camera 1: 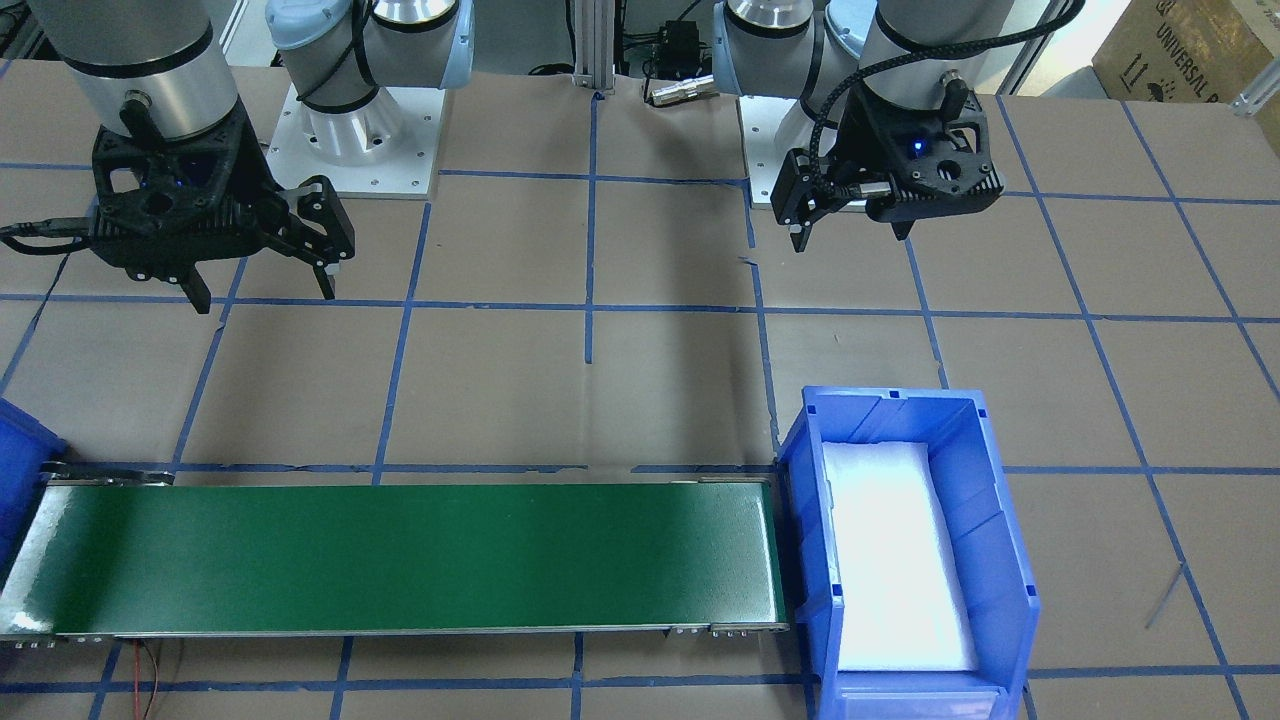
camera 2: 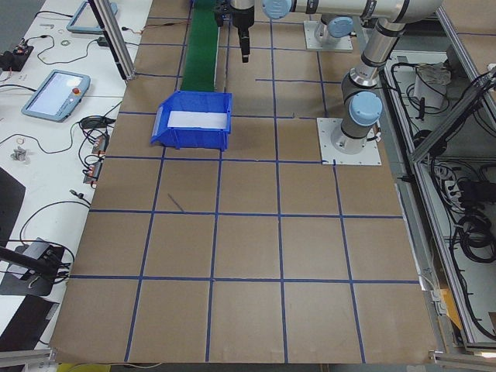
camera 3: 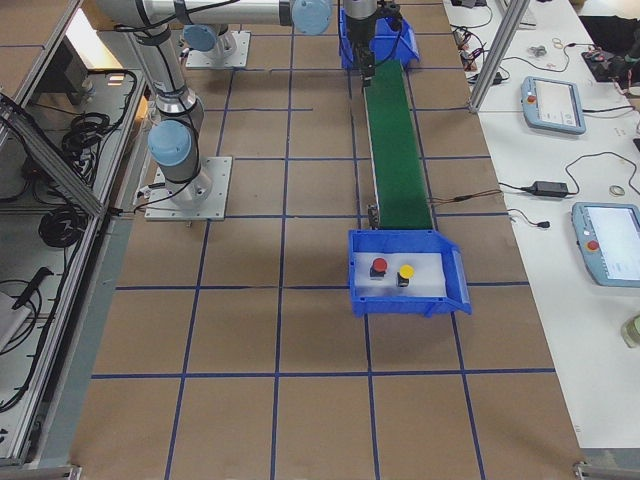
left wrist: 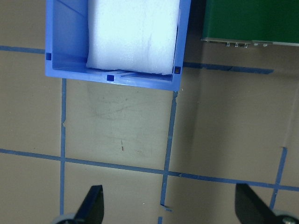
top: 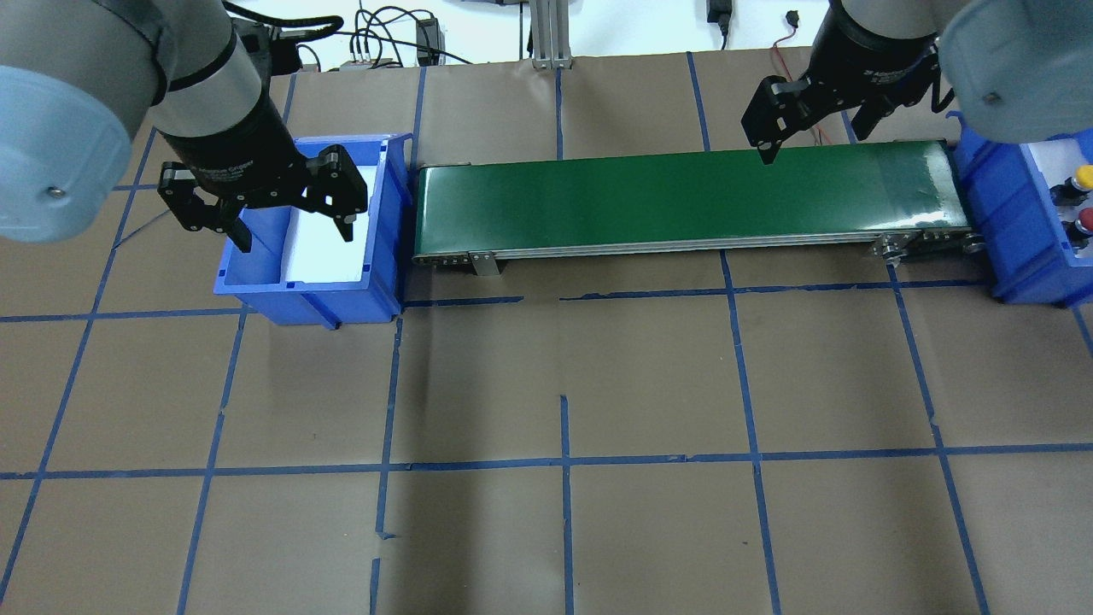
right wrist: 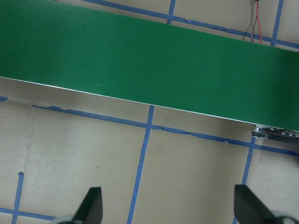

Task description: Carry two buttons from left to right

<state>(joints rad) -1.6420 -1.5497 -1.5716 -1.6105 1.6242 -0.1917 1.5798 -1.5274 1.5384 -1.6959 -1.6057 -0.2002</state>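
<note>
The red button and the yellow button stand side by side on white foam in the right blue bin. Both also show at the right edge of the overhead view, red and yellow. My left gripper is open and empty, raised above the table on the robot's side of the left blue bin. That bin holds only white foam. My right gripper is open and empty, raised above the table on the robot's side of the green conveyor belt.
The conveyor belt runs between the left bin and the right bin, and nothing lies on it. The table is brown paper with blue tape lines. Cables and devices lie beyond the table's far edge.
</note>
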